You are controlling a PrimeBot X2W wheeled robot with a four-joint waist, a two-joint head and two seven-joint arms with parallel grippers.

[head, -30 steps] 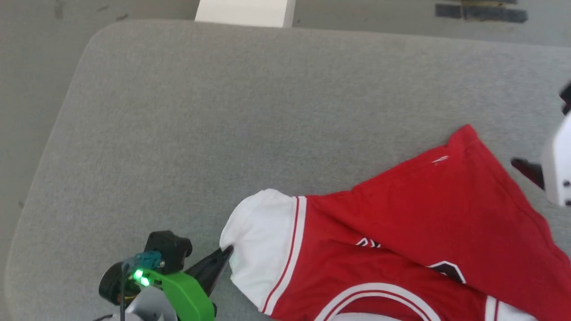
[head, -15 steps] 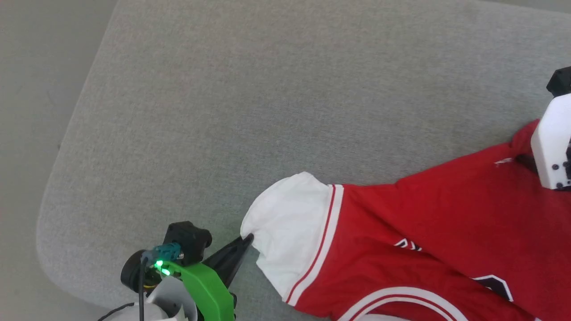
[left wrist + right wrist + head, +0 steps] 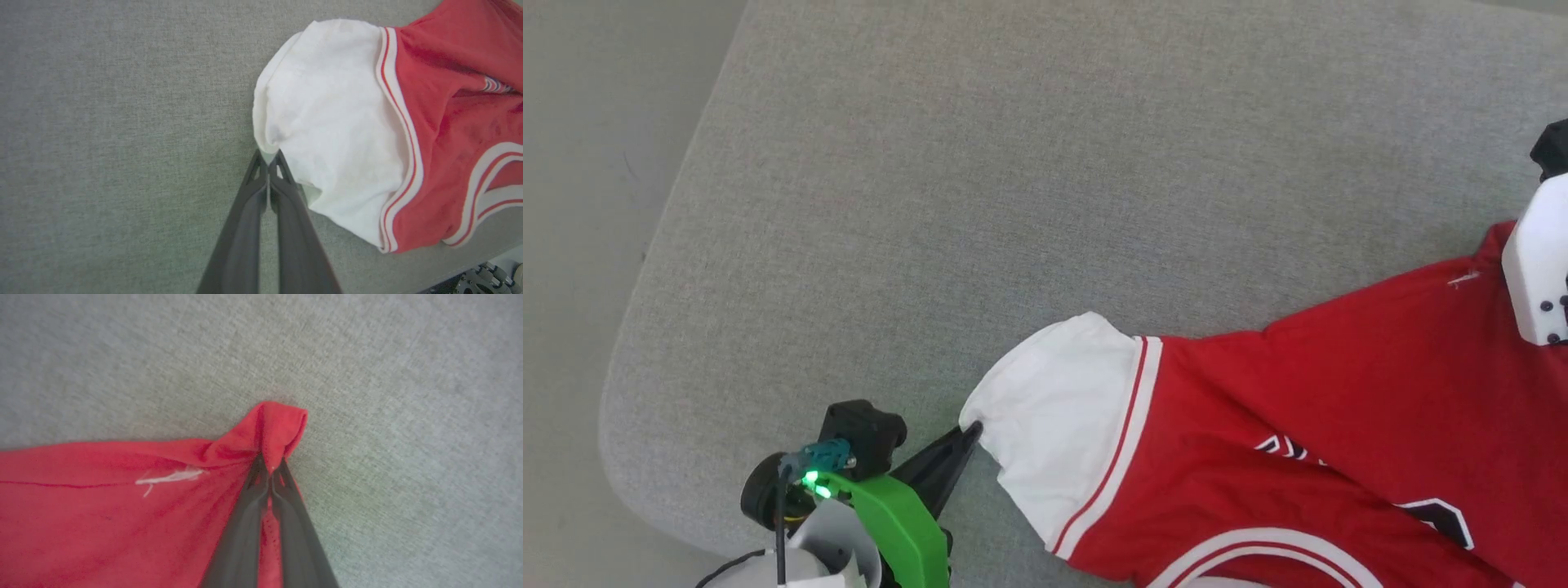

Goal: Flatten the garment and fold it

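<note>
Change, left pincer: my left pincer (image 3: 971,428) (image 3: 268,157) is still pressed together over the pad's (image 3: 1013,163) near edge, close to its near left corner. It nips the rim of the white sleeve (image 3: 1054,425) (image 3: 327,122), as it did a second ago.
Change, right pincer: a second ago my right pincer (image 3: 271,463) stood spread just off the red corner. Now it is pressed together on that corner, out at the pad's right side, and the cloth bunches into a small peak over the tips.
Change, view: the whole head picture has shifted, so my camera moved; I cannot put that down to the shirt.
Around, near: the green bracket (image 3: 890,531) on my left wrist sits over the pad's near edge, with a small green light on it.
In the way: the white casing (image 3: 1535,269) of my right wrist covers the pinched corner in the head view.
Around, far: bare grey floor (image 3: 588,204) runs along the pad's left side.
Shirt, place: the shirt (image 3: 1339,384) (image 3: 102,506) lies on the pad's near right part, slanting from the sleeve up to the held corner.
Shirt, look: red body, white sleeve edged with red-and-white stripes, and curved white-and-red trim (image 3: 1258,539) nearest the pad's near edge. The black, white-outlined lettering (image 3: 1441,514) is partly folded under. A white thread or tag (image 3: 1463,279) (image 3: 171,476) shows near the held corner. The cloth is creased, not flat.
</note>
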